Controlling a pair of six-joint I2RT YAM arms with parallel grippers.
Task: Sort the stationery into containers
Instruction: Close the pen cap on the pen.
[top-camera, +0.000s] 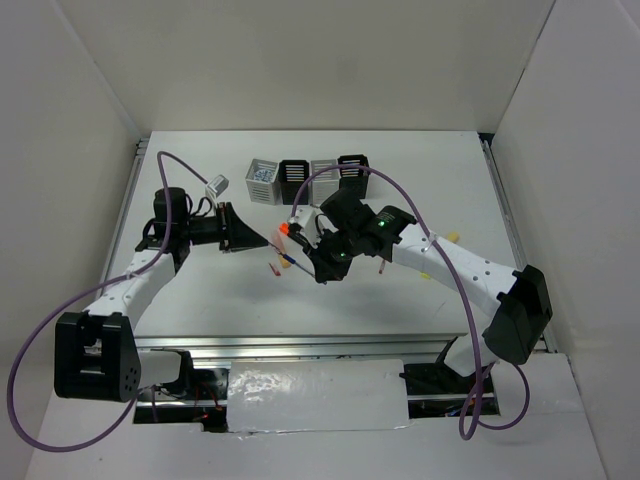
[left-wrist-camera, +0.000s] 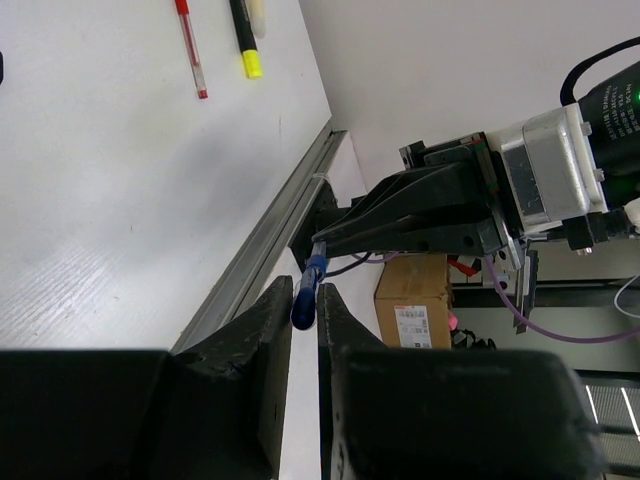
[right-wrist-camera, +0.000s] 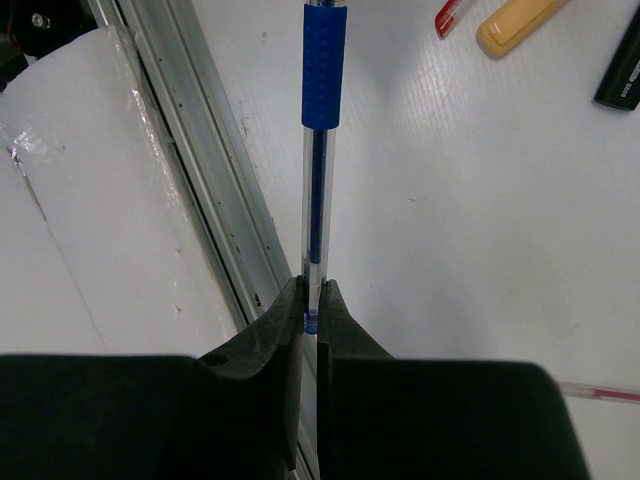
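**Top view:** Two arms meet over the middle of the table. The left gripper (top-camera: 270, 243) reaches to the right. The right gripper (top-camera: 318, 268) reaches to the left, its elbow bent out to the right. One thin blue pen (top-camera: 294, 263) spans the short gap between the two claws. One row of four slatted cups (top-camera: 305, 180) stands beyond both claws. One peach marker (top-camera: 283, 230) shows just beyond the pen.

**Left wrist:** The left claw's jaws are pressed almost together on the pen's blue grip end. The pen runs straight ahead to the right claw facing it. Ahead and to the left of this claw, one thin red pen (left-wrist-camera: 190, 45) and one yellow-black highlighter (left-wrist-camera: 245, 40) lie side by side on the table.

**Right wrist:** The right claw's jaws pinch the pen's clear barrel end, and the pen points straight out from them. Ahead and to the right of the claw lies one peach marker (right-wrist-camera: 520, 22).
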